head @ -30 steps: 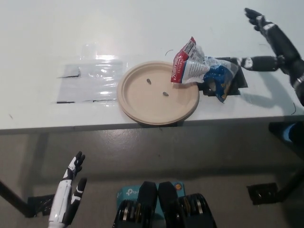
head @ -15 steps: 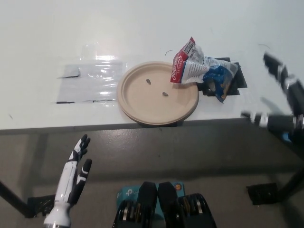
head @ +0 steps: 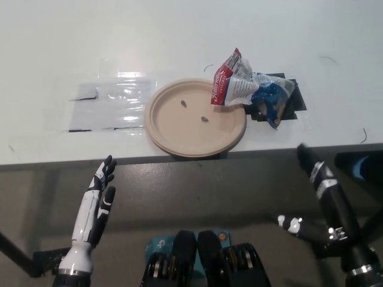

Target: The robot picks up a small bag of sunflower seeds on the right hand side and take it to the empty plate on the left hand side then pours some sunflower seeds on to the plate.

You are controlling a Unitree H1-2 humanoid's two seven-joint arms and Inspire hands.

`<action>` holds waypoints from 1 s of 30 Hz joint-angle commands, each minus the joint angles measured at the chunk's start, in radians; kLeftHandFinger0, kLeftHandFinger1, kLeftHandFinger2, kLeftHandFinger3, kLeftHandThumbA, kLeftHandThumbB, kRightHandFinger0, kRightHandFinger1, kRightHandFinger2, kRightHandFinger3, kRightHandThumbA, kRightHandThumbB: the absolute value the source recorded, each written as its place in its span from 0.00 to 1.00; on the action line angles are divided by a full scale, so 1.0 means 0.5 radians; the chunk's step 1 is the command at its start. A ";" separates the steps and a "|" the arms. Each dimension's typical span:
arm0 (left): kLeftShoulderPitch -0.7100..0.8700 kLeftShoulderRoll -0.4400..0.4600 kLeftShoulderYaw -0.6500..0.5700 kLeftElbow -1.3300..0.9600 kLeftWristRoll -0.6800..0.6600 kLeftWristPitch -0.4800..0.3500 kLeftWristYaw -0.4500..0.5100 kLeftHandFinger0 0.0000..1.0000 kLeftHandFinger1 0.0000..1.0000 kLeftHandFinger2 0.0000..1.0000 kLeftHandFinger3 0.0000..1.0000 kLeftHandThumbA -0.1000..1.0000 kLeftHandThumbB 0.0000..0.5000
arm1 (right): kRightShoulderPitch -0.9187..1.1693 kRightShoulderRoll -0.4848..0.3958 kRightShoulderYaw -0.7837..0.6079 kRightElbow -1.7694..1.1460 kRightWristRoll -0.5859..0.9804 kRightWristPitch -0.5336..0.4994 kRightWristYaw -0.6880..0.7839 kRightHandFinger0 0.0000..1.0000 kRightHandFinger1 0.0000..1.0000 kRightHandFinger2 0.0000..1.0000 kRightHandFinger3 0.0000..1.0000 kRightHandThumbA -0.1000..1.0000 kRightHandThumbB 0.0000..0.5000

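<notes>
Head view from my end: the sunflower seed bag (head: 248, 89) is lying crumpled on the white worktop (head: 179, 36), its red-and-white end hanging over the right rim of the tan plate (head: 173, 128), blue end resting on a black patch (head: 294, 95). I can see two seeds (head: 193, 111) sitting on the plate. The plate sits right at the worktop's front edge, with a clear plastic sheet (head: 108, 104) just to its left. Both hands are down below the worktop edge, holding nothing. The white left hand (head: 99, 194) is at lower left with fingers straight and spread. The black right hand (head: 320, 197) is at lower right, fingers spread too.
</notes>
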 commanded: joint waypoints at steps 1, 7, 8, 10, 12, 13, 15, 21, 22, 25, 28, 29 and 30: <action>0.021 0.042 -0.038 -0.068 -0.052 -0.079 -0.030 1.00 1.00 1.00 1.00 1.00 0.91 | -0.009 0.015 0.021 0.136 0.068 -0.340 -0.064 1.00 1.00 1.00 1.00 1.00 0.57; 0.042 0.049 -0.064 -0.077 -0.053 -0.079 -0.033 1.00 1.00 1.00 1.00 1.00 0.93 | 0.022 0.024 0.020 0.160 0.110 -0.312 -0.076 1.00 1.00 1.00 1.00 1.00 0.60; 0.045 0.053 -0.069 -0.078 -0.051 -0.079 -0.032 1.00 1.00 1.00 1.00 1.00 0.93 | 0.026 0.028 0.023 0.164 0.108 -0.317 -0.081 1.00 1.00 1.00 1.00 1.00 0.62; 0.053 0.054 -0.069 -0.078 -0.053 -0.079 -0.035 1.00 1.00 1.00 1.00 1.00 0.93 | 0.029 0.033 0.033 0.186 0.105 -0.343 -0.086 1.00 1.00 1.00 1.00 1.00 0.64; 0.059 0.058 -0.073 -0.079 -0.025 -0.079 -0.022 1.00 1.00 1.00 1.00 1.00 0.92 | 0.040 0.031 0.042 0.178 0.098 -0.335 -0.088 1.00 1.00 1.00 1.00 1.00 0.65; 0.058 0.059 -0.074 -0.079 -0.029 -0.079 -0.024 1.00 1.00 1.00 1.00 1.00 0.92 | 0.040 0.031 0.045 0.181 0.107 -0.337 -0.085 1.00 1.00 1.00 1.00 1.00 0.65; 0.057 0.060 -0.077 -0.073 -0.039 -0.079 -0.020 1.00 1.00 1.00 1.00 1.00 0.92 | 0.049 0.027 0.051 0.160 0.102 -0.297 -0.085 1.00 1.00 1.00 1.00 1.00 0.67; 0.093 0.056 -0.072 -0.095 -0.060 -0.069 -0.035 1.00 1.00 1.00 1.00 1.00 0.95 | 0.075 0.027 0.070 0.182 0.053 -0.377 -0.116 1.00 1.00 1.00 1.00 1.00 0.56; 0.097 0.057 -0.071 -0.097 -0.063 -0.069 -0.036 1.00 1.00 1.00 1.00 1.00 0.95 | 0.077 0.027 0.073 0.186 0.044 -0.382 -0.122 1.00 1.00 1.00 1.00 1.00 0.56; 0.097 0.054 -0.074 -0.094 -0.031 -0.066 -0.022 1.00 1.00 1.00 1.00 1.00 0.94 | 0.075 0.009 0.085 0.207 -0.015 -0.417 -0.145 1.00 1.00 1.00 1.00 1.00 0.52; 0.101 0.052 -0.076 -0.095 -0.025 -0.067 -0.020 1.00 1.00 1.00 1.00 1.00 0.92 | 0.079 0.006 0.090 0.206 -0.018 -0.422 -0.155 1.00 1.00 1.00 1.00 1.00 0.51; 0.100 0.055 -0.077 -0.092 -0.015 -0.073 -0.015 1.00 1.00 1.00 1.00 1.00 0.91 | 0.082 0.008 0.092 0.200 -0.024 -0.414 -0.159 1.00 1.00 1.00 1.00 1.00 0.51; 0.099 0.058 -0.076 -0.093 -0.006 -0.075 -0.011 1.00 1.00 1.00 1.00 1.00 0.91 | 0.081 0.007 0.098 0.199 -0.035 -0.413 -0.164 1.00 1.00 1.00 1.00 1.00 0.52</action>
